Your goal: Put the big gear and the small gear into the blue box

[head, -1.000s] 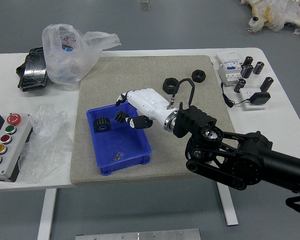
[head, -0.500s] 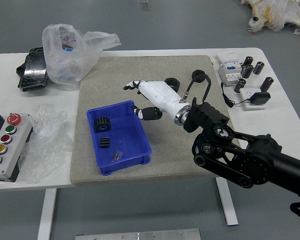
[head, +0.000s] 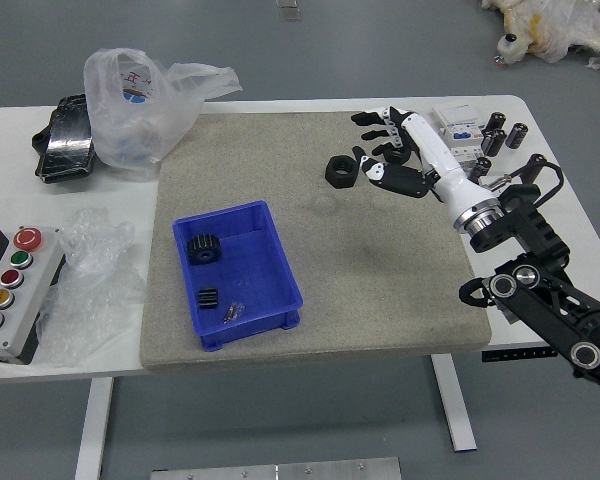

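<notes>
Head view: hand [head: 430, 152] farther from box [head: 252, 272]

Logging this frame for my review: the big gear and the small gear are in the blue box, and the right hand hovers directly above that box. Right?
The hand's place is wrong: the head view shows the right hand well beyond the blue box, near a black ring. The big gear and small gear are in the box.
</notes>
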You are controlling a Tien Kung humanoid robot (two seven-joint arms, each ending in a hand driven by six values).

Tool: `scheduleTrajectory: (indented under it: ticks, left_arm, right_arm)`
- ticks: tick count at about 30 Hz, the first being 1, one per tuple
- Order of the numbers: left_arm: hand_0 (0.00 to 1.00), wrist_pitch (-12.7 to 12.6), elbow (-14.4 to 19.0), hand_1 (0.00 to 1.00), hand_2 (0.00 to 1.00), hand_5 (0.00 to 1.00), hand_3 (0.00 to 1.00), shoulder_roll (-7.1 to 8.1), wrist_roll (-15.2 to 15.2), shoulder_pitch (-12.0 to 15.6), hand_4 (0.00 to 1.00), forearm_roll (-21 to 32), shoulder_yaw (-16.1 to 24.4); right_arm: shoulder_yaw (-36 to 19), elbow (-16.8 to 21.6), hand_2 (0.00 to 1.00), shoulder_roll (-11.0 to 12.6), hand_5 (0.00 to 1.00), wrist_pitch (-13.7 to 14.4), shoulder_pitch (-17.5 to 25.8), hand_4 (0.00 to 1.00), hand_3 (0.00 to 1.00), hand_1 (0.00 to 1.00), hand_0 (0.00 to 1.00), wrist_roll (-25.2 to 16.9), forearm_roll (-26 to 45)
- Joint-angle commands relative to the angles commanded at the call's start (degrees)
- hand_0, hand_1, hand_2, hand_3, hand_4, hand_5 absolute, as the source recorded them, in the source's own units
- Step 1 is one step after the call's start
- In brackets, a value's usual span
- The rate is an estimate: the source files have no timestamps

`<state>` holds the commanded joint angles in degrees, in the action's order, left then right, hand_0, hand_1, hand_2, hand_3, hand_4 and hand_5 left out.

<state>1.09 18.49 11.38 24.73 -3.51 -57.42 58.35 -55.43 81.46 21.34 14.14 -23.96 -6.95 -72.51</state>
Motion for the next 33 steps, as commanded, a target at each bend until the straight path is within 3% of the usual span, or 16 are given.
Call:
scheduleTrajectory:
  ticks: [1, 2, 7, 12, 18, 33]
  left_arm:
    - [0.725, 0.0, 0.0, 0.653, 0.646, 0.455, 0.749, 0.03, 0.0, -0.1, 0.741, -0.1, 0.0]
    - [0.725, 0.1, 0.0, 0.642, 0.637, 0.456, 0.749, 0.06, 0.0, -0.1, 0.741, -0.2, 0.0]
    - [0.725, 0.2, -0.1, 0.642, 0.637, 0.456, 0.749, 0.31, 0.1, -0.1, 0.741, -0.5, 0.2]
    - [0.724, 0.5, -0.1, 0.623, 0.609, 0.456, 0.749, 0.92, 0.4, 0.0, 0.741, -1.2, 0.6]
    - [0.725, 0.6, -0.1, 0.620, 0.599, 0.456, 0.750, 1.65, 0.7, 0.2, 0.741, -1.2, 0.5]
    - [0.724, -0.1, 0.0, 0.628, 0.622, 0.455, 0.751, 2.36, 0.4, 1.1, 0.741, 1.2, -1.4]
  right_arm:
    - [-1.4, 0.0, 0.668, 0.0, 0.260, -0.6, 1.1, 0.636, 0.684, 0.632, 0.505, -1.2, 1.9]
    - [-3.1, 0.1, 0.660, -0.1, 0.362, -1.3, 2.6, 0.703, 0.679, 0.596, 0.484, -2.6, 4.1]
    - [-9.6, 0.2, 0.660, -0.2, 0.362, -3.5, 8.8, 0.703, 0.679, 0.596, 0.484, -6.2, 13.1]
    - [-12.0, -0.2, 0.650, -0.7, 0.392, -4.4, 12.9, 0.719, 0.678, 0.563, 0.479, -7.1, 19.6]
    - [-13.3, -0.7, 0.642, -1.7, 0.413, -4.9, 14.0, 0.732, 0.671, 0.554, 0.473, -7.7, 23.5]
    - [-16.4, -0.9, 0.638, -1.8, 0.421, -4.9, 15.1, 0.735, 0.668, 0.550, 0.474, -7.6, 23.5]
